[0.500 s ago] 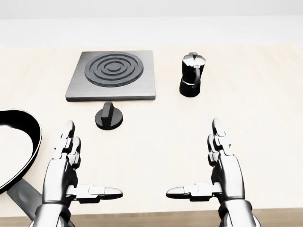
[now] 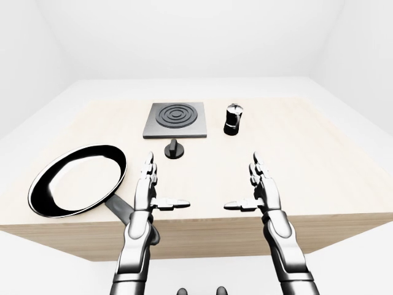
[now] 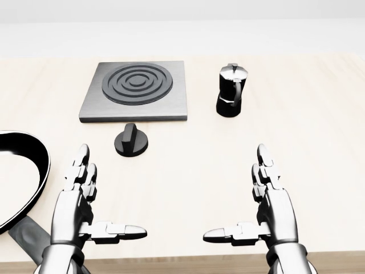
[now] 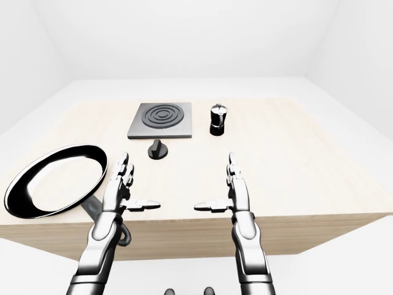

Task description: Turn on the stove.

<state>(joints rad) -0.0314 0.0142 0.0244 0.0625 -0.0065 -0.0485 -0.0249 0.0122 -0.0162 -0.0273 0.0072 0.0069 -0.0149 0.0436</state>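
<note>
A grey square stove plate [image 3: 136, 91] with dark concentric rings lies on the wooden table at the top middle of the head view. Its black round knob [image 3: 131, 140] sits just below the plate's lower edge. My left hand [image 3: 97, 205] is open, fingers pointing up and thumb out to the right, below and left of the knob, apart from it. My right hand [image 3: 251, 208] is open the same way, thumb out to the left, lower right of the knob. Both hands are empty.
A black moka pot [image 3: 231, 91] stands right of the stove plate. A black frying pan [image 2: 77, 180] lies at the left, its handle [image 3: 28, 237] running under my left wrist. The table's near edge [image 2: 202, 230] lies just below my hands.
</note>
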